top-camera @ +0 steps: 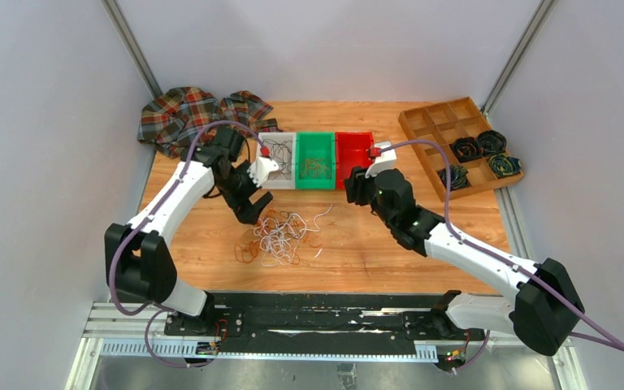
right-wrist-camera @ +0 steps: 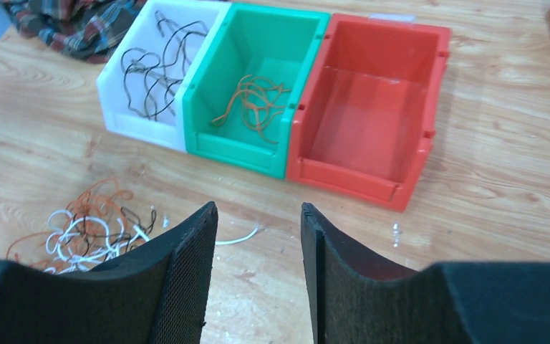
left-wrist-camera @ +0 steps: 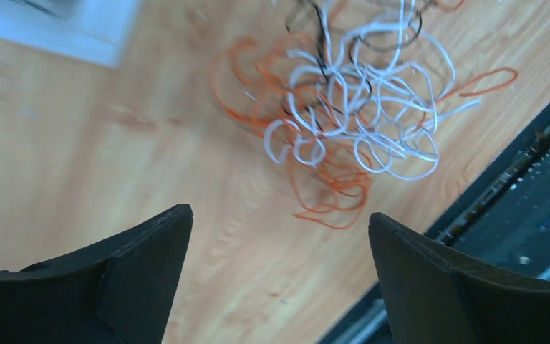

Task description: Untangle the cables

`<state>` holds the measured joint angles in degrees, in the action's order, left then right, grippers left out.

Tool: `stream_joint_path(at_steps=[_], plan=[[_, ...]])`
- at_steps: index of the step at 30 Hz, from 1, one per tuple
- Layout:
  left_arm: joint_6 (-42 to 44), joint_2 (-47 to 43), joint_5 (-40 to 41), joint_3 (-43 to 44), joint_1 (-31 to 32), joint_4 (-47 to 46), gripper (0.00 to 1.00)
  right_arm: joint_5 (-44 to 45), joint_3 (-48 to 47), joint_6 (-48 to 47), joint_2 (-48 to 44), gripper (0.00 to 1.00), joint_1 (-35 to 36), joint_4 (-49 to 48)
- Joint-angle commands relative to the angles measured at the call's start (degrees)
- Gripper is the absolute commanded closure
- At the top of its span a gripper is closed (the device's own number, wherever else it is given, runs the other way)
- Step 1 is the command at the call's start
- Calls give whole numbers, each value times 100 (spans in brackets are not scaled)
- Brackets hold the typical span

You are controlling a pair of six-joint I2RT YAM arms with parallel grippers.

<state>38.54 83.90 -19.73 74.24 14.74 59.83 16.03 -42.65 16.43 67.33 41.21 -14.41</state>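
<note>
We see the left gripper [left-wrist-camera: 278, 218] wide open, its 2 fingers [left-wrist-camera: 150, 251] far apart with only bare table [left-wrist-camera: 79, 143] between them. It holds nothing and touches nothing. In the top view it sits at the far-left edge of the cables [top-camera: 280, 236]. In its own wrist view the cables lie ahead of the fingertips, not between them.

The right gripper [right-wrist-camera: 258, 211] is partly open. A narrow gap shows between its ribbed pads [right-wrist-camera: 186, 272], and nothing is in that gap. From above, it hangs near the front of the red bin [top-camera: 355, 158], well to the right of the cables.

The cables are a loose heap of white, orange and a few black strands on the wooden table, between the 2 arms and just in front of the row of 3 bins. From above, the heap is wider than it is deep, so its long axis runs roughly left to right. 1 white strand [right-wrist-camera: 236, 236] trails out of it to the right.

More strands are in the bins: black ones [right-wrist-camera: 154, 72] in the white bin [right-wrist-camera: 143, 125], orange ones [right-wrist-camera: 254, 107] in the green bin [right-wrist-camera: 236, 154]. A plaid cloth [top-camera: 195, 114] lies at the far left. At the far right, a wooden tray [top-camera: 413, 123] holds dark coils [top-camera: 491, 142].
</note>
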Motion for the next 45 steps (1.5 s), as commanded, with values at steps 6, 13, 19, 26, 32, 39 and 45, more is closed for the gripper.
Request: stream_joint_path(at_steps=[6, 13, 19, 26, 32, 39, 45], plan=[[-1524, 292, 40, -1065, -604, -791, 17, 429, -157, -139, 170, 56, 649, 274], [-1682, 238, -245, -1659, -626, -1210, 27, 521, -210, -43, 298, 59, 812, 290], [-1791, 508, 22, -1725, -615, -1386, 53, 567, -306, 0, 404, 62, 902, 321], [-1477, 379, 101, -1815, -615, -1384, 77, 582, -355, -34, 418, 63, 915, 263], [-1079, 296, -339, -1875, -613, -1146, 60, 552, -432, -35, 440, 63, 921, 264], [-582, 272, -487, -1932, -613, -1012, 49, 617, -422, 7, 421, 64, 976, 255], [-544, 518, -209, -1939, -610, -1097, 62, 665, -384, 21, 377, 65, 998, 227]])
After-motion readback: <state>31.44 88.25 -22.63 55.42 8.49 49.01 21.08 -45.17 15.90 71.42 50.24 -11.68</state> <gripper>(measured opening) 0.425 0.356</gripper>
